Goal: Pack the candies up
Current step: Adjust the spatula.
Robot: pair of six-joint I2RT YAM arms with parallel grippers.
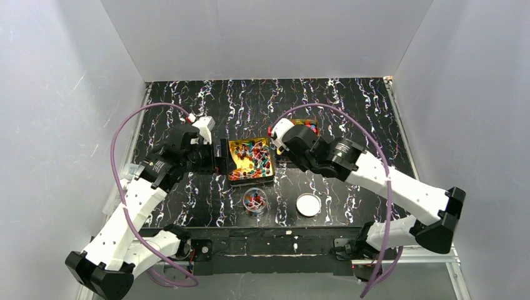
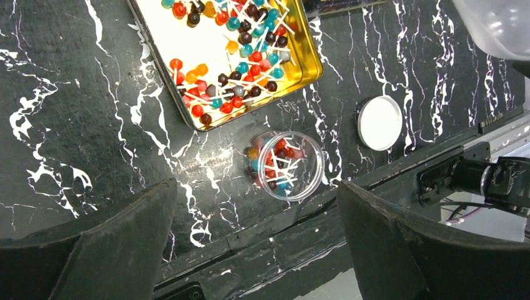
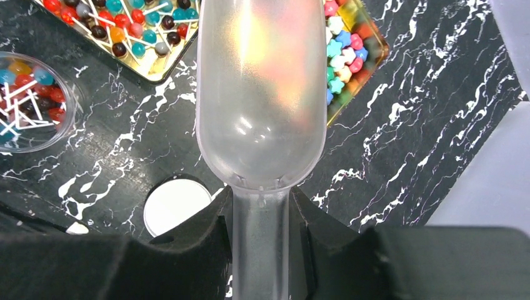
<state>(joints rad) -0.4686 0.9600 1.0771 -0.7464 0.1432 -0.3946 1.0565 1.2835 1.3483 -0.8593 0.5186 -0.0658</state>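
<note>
The candies [image 2: 240, 69] are tiny bright balls on white sticks, heaped in a gold tin [image 1: 271, 177]. More of them fill a clear round cup [image 2: 289, 165] in front of it. Star-like sweets [image 3: 342, 53] lie in a second gold tin [image 3: 375, 47]. My left gripper [image 2: 256, 250] hangs open above the table's middle, close to the cup, with nothing between its fingers [image 2: 112, 244]. My right gripper [image 3: 260, 244] is shut on the handle of a frosted plastic scoop [image 3: 261, 94], whose bowl hovers between the two tins. I see nothing solid inside the scoop.
A round white lid [image 1: 308, 204] lies flat to the right of the cup. The table is black with white marbling [image 1: 350, 100], enclosed by white walls. A black rail [image 1: 281, 240] runs along the near edge by the arm bases.
</note>
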